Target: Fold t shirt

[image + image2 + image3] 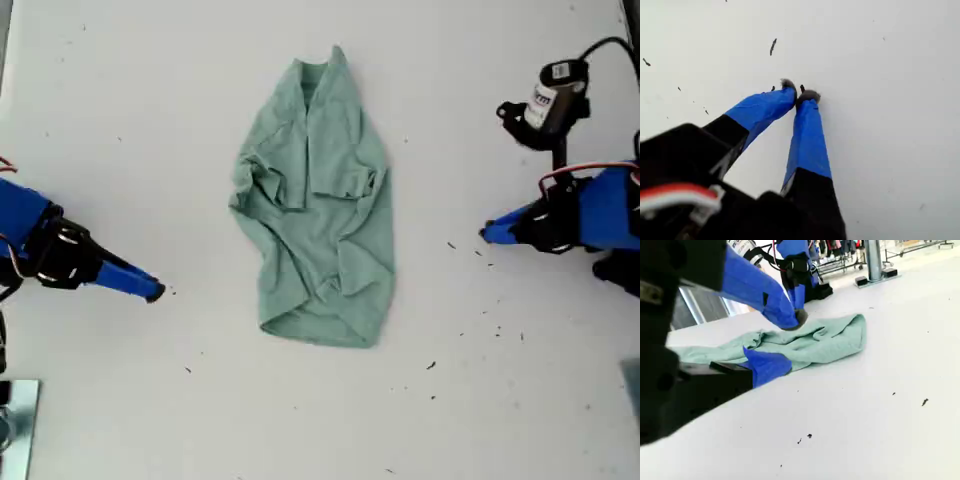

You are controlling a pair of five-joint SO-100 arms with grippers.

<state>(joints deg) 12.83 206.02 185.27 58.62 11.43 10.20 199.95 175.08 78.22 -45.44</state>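
Note:
The pale sage-green t shirt [315, 200] lies wrinkled on the white table [120, 120] in the middle of the exterior view. Its neck is toward the top, its hem toward the bottom, and its sides are bunched inward. My first gripper [488, 234] rests at the exterior view's right, a short way from the shirt. In its own view the first gripper [799, 91] is shut on nothing, tips on bare table. My second gripper [152, 290] sits at the exterior view's left. Its wrist view shows the second gripper [792, 342] open and empty, with the shirt [815, 342] just beyond.
A black camera on a mount [555, 95] stands at the exterior view's upper right. Small dark specks [432, 365] dot the table, mostly right of the shirt. A metal plate [18, 420] is at the exterior view's lower left corner. A post base [875, 275] and racks lie beyond the table.

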